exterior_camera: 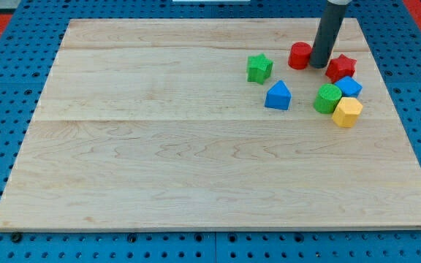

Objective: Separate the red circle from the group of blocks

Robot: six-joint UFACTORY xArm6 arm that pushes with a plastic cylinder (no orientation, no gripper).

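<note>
Your rod has no fingers; my tip point(320, 66) sits between red circle point(299, 55) and red star point(340, 67). Next, push the circle leftward, away from the star.

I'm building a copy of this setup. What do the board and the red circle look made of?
Board: apparently light wood, with visible grain and plank seams, smooth matte finish. Red circle: probably painted wood or plastic; uniform opaque colour, no grain visible, so uncertain.

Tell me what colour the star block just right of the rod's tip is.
Red: the red star, in the camera view, beside my tip.
</note>
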